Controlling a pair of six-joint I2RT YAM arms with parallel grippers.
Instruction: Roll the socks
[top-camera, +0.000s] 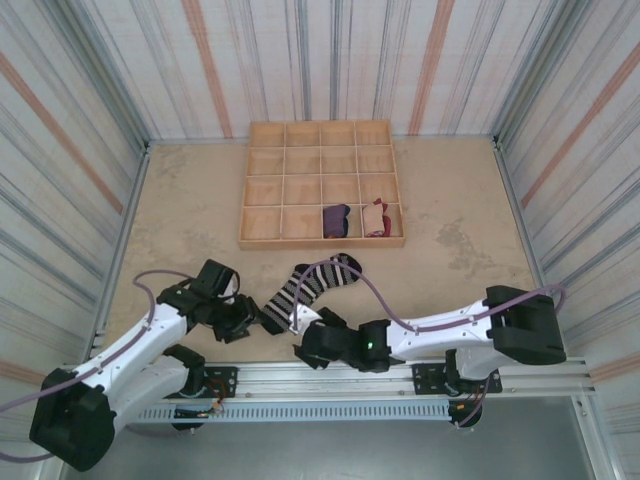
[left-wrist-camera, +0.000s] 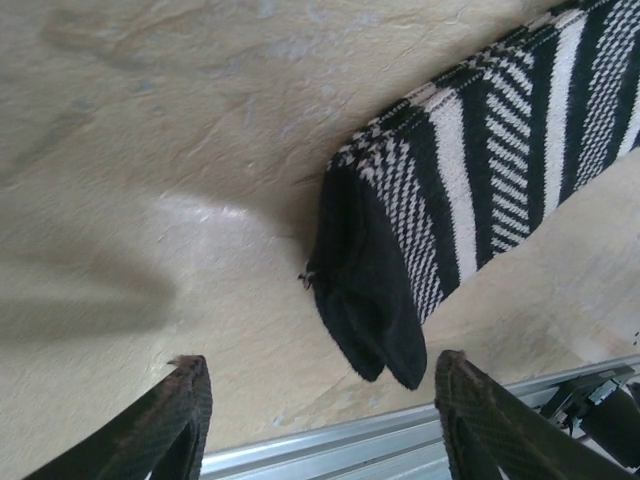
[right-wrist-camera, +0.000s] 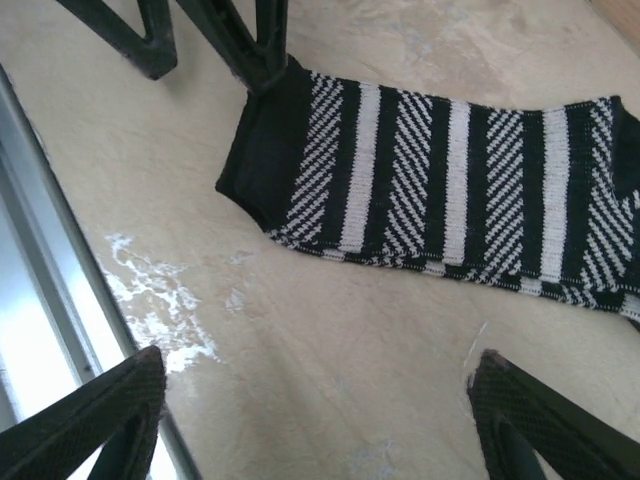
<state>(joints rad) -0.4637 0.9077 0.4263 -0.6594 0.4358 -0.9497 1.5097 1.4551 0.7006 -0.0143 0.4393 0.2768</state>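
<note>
A black-and-white striped sock (top-camera: 312, 285) lies flat on the table, running diagonally from near the rail toward the tray. My left gripper (top-camera: 255, 318) is open at its black cuff end (left-wrist-camera: 370, 300), which sits just ahead of the fingertips (left-wrist-camera: 190, 400). In the right wrist view the left gripper's fingers (right-wrist-camera: 262, 60) touch that dark end of the sock (right-wrist-camera: 450, 190). My right gripper (top-camera: 303, 342) stands open over bare table just to the near side of the sock, nothing between its fingers (right-wrist-camera: 530, 410). A purple sock (top-camera: 336, 220) and a tan-and-red sock (top-camera: 376, 218) sit in tray compartments.
A wooden tray (top-camera: 262, 190) of several square compartments stands at the back centre. A metal rail (top-camera: 400, 375) runs along the near edge, close behind both grippers. Striped walls enclose the table on three sides.
</note>
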